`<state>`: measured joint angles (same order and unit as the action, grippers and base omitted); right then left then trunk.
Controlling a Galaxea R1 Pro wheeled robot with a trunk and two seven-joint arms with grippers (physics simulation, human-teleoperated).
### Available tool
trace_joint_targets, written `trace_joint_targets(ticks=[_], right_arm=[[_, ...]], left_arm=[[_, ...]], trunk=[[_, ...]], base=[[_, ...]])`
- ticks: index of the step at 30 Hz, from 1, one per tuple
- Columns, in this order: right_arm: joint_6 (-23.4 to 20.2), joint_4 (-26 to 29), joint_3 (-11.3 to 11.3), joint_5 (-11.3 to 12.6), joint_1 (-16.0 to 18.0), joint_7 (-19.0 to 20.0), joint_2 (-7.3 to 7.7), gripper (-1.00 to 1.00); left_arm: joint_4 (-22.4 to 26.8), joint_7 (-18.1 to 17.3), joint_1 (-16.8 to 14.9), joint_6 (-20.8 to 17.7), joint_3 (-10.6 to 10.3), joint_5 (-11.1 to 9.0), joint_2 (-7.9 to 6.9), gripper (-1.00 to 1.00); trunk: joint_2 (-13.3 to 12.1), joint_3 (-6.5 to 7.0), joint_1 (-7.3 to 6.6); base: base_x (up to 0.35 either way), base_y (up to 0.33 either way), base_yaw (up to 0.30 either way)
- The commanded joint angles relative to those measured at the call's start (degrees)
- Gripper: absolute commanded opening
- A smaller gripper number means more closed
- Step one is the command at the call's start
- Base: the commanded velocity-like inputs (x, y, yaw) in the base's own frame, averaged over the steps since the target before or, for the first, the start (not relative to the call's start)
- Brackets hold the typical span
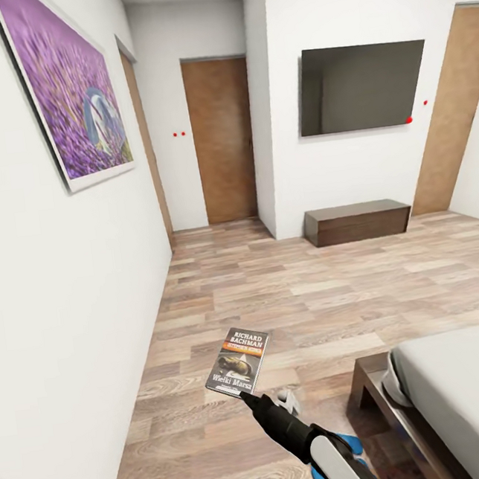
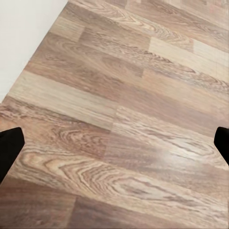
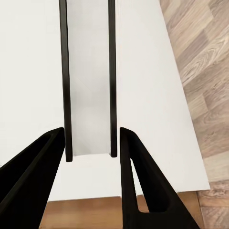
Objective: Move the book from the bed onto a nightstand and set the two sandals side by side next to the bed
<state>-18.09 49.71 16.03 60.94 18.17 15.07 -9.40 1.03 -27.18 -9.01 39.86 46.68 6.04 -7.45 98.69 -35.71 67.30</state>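
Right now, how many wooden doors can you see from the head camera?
3. One door stands at the far end of the hallway, one is set edge-on in the left hallway wall, and one is at the right, past the TV. Others may be out of view.

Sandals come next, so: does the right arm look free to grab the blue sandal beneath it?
Probably not yet: the right gripper is shut on the book, and the sandal lies on the floor under its forearm.

Right pincer (image 1: pixel 244 395) holds the book (image 1: pixel 238 361) above wood floor (image 1: pixel 313 290) (bed (image 1: pixel 467 384) at right).
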Motion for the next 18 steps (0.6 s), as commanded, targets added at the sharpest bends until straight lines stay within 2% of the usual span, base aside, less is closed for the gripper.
trace_joint_targets(ticks=[1,11,18], right_arm=[[-0.28,0.04,-0.03,0.55,0.03,0.04,0.0,-1.0],[-0.28,0.04,-0.03,0.57,0.03,0.04,0.0,-1.0],[-0.28,0.04,-0.18,0.61,0.03,0.3,0.05,-1.0]], left_arm=[[-0.06,-0.09,-0.04,0.2,0.52,0.58,-0.02,1.0],[-0.06,-0.07,-0.04,0.22,0.58,0.48,-0.32,1.0],[-0.06,-0.11,-0.04,0.21,0.53,0.48,-0.36,1.0]], trunk=[[0.03,-0.06,-0.01],[0.03,-0.06,-0.01],[0.03,-0.06,-0.01]], base=[[0.0,0.076,0.261],[0.0,0.103,0.257],[0.0,0.074,0.11]])
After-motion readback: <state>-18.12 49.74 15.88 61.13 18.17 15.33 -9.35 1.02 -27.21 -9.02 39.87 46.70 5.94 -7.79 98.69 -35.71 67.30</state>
